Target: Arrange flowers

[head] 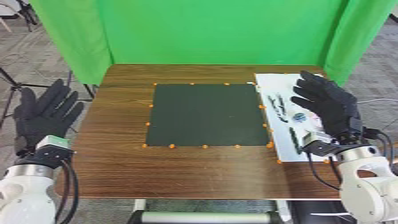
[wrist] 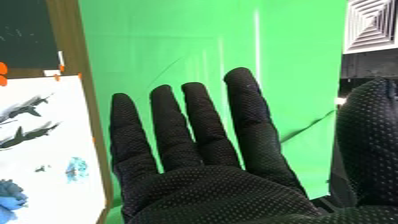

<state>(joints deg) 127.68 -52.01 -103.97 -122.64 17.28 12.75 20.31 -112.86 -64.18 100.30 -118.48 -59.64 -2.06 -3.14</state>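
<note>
In the head view, your left hand (head: 42, 120) is wide, fingers straight, beside the table (head: 213, 175). Your right hand (head: 337, 112) is wide too, over the white sheet (head: 284, 152) right of the dark mat (head: 202, 115). The right wrist view gives you detail on that sheet: a deeper blue flower (wrist: 11, 196), a pale blue flower (wrist: 77, 169) and dark leafy stems (wrist: 28, 135), lying near one another.

table (head: 178, 175): grained wood | curtain (head: 213, 35): folded cloth | mat (head: 204, 115): matt, smooth | right hand (head: 333, 107): dotted, textured fabric
</note>
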